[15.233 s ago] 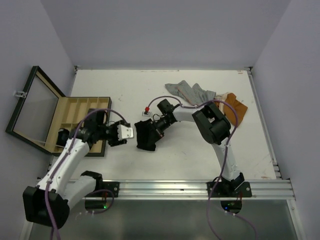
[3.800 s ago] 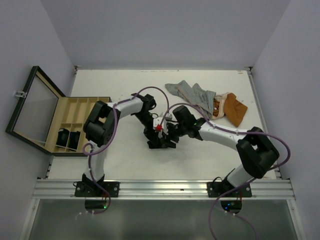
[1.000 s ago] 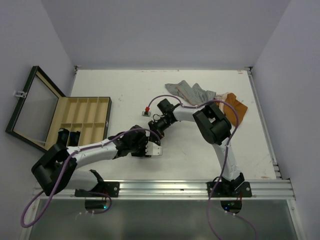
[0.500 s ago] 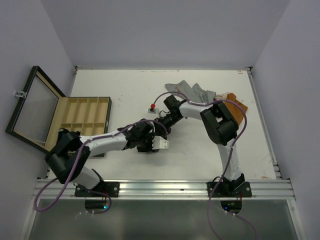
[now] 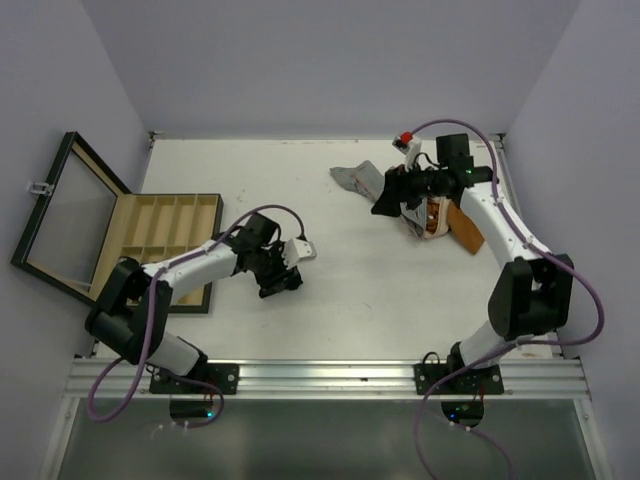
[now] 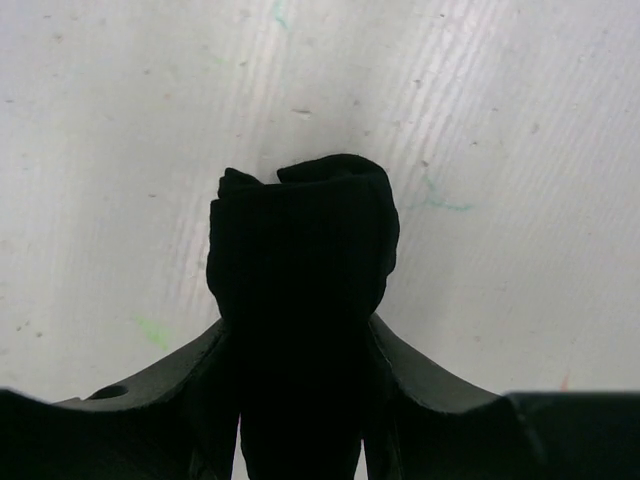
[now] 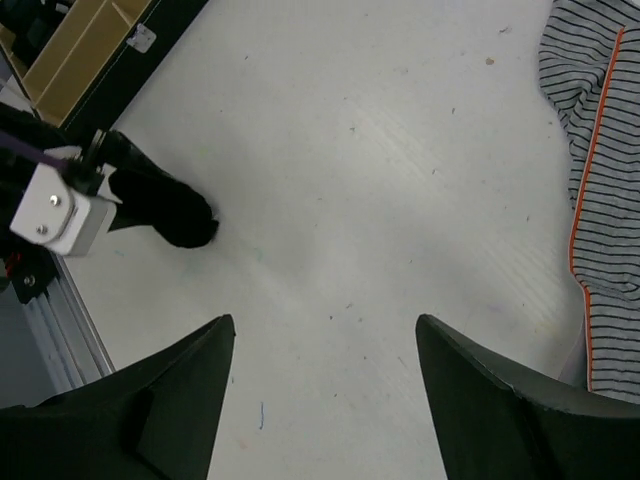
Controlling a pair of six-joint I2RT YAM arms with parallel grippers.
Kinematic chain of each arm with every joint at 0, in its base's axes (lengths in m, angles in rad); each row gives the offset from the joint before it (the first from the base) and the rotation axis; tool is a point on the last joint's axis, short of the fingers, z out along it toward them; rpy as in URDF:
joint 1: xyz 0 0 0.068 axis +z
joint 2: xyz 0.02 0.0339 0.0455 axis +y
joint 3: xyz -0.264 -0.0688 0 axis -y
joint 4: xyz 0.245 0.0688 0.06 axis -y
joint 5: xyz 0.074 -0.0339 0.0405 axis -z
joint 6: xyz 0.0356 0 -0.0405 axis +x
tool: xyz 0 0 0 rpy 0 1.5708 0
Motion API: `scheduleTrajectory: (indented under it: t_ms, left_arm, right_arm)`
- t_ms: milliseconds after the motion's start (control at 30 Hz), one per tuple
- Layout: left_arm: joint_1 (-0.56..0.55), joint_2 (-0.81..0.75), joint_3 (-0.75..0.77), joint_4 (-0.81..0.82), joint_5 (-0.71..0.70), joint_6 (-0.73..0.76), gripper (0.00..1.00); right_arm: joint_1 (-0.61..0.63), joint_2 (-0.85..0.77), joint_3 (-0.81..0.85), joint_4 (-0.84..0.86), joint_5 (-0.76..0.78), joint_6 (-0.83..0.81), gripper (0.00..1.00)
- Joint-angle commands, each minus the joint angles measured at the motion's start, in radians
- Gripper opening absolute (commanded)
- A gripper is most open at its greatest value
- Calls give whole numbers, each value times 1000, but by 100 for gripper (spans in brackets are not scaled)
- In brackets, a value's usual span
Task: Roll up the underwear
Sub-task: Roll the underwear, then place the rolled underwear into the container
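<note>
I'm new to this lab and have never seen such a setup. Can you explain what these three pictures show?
Two robot arms, each ending in a two-finger gripper, stand at the near edge of a white table. The wide picture looks down from above; the other two come from cameras on the wrists. The left gripper is closed on a rolled black underwear. The right gripper is open and empty, above the table near a grey striped underwear and an orange-brown underwear. At the left sits a compartmented wooden box, its glass lid open.
</note>
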Motion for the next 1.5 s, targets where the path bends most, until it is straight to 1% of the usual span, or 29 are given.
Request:
scheduleTrajectory:
  t_ms: [0,33,100,133,200,233,267,300,333,367,400,433,500,533,567,600,633,700,733,800,933,1033,1100,1467]
  left_arm:
    - [27,-62,106,-25,-77,-158,0]
    - [46,-69,130,-24,-118,-185,0]
    - [69,-68,188,-37,-126,-196,0]
    - [110,-57,247,-45,-96,-204,0]
    - [164,-34,320,-83,-77,-208,0]
    - [223,-14,393,-96,-72,-207,0]
    - [260,-5,426,-99,-69,-202,0]
    - [294,4,491,-105,-69,-190,0]
    - [361,23,522,-109,-80,-178,0]
    - [397,36,551,-110,-95,-173,0]
    - [428,50,612,-116,-126,-167,0]
    - [487,78,640,-129,-138,-149,0]
    - [544,93,677,-111,-182,-124,0]
    - [593,95,673,-87,-254,-95,0]
    - [612,95,668,-46,-282,-81,0]
    - [630,101,662,-25,-342,-66,0]
    - [665,109,659,-5,-350,-54,0]
    - [707,125,659,38,-407,-41,0]
    - [739,147,656,50,-458,-20,0]
    - [764,180,624,126,-534,6,0]
    - [824,242,615,186,-577,34,0]
    - [841,265,573,283,-614,64,0]
    - [844,283,546,311,-629,83,0]
    - [908,362,466,397,-611,131,0]
  right_arm:
    - [18,-109,-65,-49,45,-18,77]
    - [17,-126,-73,-48,52,-21,78]
    - [15,-155,-91,-48,68,-20,78]
    - [15,-175,-94,-49,73,-18,79]
    - [15,-191,-102,-48,85,-15,79]
    - [15,-203,-103,-49,88,-14,79]
    - [15,-206,-106,-49,88,-14,79]
    - [15,-208,-105,-49,95,-12,79]
    - [15,-214,-105,-49,99,-9,79]
    - [15,-214,-105,-48,99,-9,79]
    - [15,-214,-106,-48,98,-7,79]
    - [15,-214,-106,-48,99,-3,79]
    - [15,-209,-108,-39,102,3,84]
    - [15,-208,-108,-34,102,15,91]
    - [15,-202,-109,-31,98,19,92]
    - [15,-200,-109,-28,99,25,94]
    - [15,-197,-109,-26,98,28,99]
    - [15,-197,-103,-31,113,29,99]
    - [15,-200,-100,-34,119,28,99]
    - [17,-208,-94,-40,131,25,99]
    - [15,-214,-80,-60,148,14,99]
    - [15,-211,-76,-68,150,17,99]
    - [15,-209,-77,-72,145,25,99]
    - [15,-197,-88,-85,142,39,99]
